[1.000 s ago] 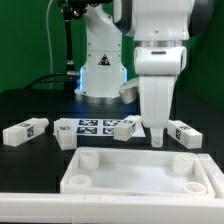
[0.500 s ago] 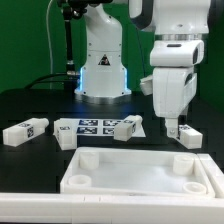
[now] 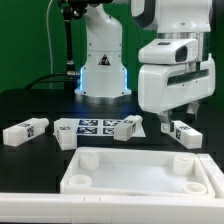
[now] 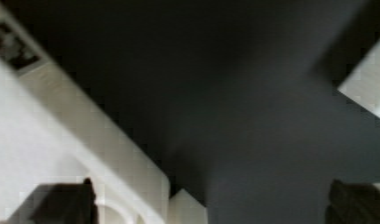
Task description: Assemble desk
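Since the earlier frames the arm has swung from above the far rim of the tabletop [image 3: 140, 186] towards the exterior view's right, and the wrist has turned. The gripper [image 3: 177, 120] now hangs at centre right of the frame, just above the right-hand leg [image 3: 182, 133]. Its jaws stand wide apart and hold nothing. The tabletop lies open side up along the bottom of the frame, corner sockets empty, with no leg fitted. A second leg [image 3: 125, 128] rests against the marker board [image 3: 92, 126] at mid-frame, well apart from the gripper. The step in hand appears to be picking up the right-hand leg. To do it well, the fingers should line up across the leg's narrow faces and come straight down so that one passes on each side. They should close only once the leg is centred between them, since an off-centre pinch would probably twist it on the black table [image 3: 30, 160]. The wrist view is too blurred to confirm the alignment.
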You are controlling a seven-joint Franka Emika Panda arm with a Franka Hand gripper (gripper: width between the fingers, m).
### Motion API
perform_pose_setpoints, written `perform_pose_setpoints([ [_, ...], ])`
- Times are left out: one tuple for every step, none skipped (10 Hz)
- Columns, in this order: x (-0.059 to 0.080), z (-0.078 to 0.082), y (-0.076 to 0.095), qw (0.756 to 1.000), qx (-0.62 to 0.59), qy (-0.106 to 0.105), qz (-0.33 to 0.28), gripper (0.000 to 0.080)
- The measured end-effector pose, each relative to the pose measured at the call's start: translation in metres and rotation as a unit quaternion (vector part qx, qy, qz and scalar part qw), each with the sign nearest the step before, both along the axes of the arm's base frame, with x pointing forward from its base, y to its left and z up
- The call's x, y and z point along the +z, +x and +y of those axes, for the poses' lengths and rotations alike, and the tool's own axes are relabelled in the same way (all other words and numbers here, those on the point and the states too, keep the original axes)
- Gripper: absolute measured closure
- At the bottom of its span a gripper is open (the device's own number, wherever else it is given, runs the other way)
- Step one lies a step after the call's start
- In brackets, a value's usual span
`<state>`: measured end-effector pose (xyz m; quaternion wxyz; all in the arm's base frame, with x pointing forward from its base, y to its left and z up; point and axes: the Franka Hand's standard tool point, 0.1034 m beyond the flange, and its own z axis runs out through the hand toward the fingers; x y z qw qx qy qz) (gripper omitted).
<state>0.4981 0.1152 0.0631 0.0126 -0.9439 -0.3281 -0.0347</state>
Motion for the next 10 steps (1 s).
perform_pose_setpoints([
  [-0.001,0.007,-0.004,0.998,-0.055,0.004,0.004,0.0151],
  [-0.003,0.011,-0.007,0.995,-0.103,0.008,0.01,0.0151],
  [-0.005,0.02,-0.011,0.988,-0.153,0.013,0.014,0.0151],
  [-0.007,0.026,-0.011,0.981,-0.194,0.023,0.011,0.0151],
  [-0.007,0.026,-0.011,0.976,-0.216,0.027,0.015,0.0151],
  [-0.007,0.027,-0.012,0.974,-0.224,0.028,0.018,0.0151],
  [-0.008,0.026,-0.013,0.974,-0.222,0.024,0.026,0.0151],
  [-0.008,0.027,-0.013,0.974,-0.222,0.025,0.025,0.0151],
  [-0.01,0.032,-0.02,0.969,-0.242,0.018,0.038,0.0151],
  [-0.012,0.041,-0.031,0.965,-0.252,-0.003,0.075,0.0151],
])
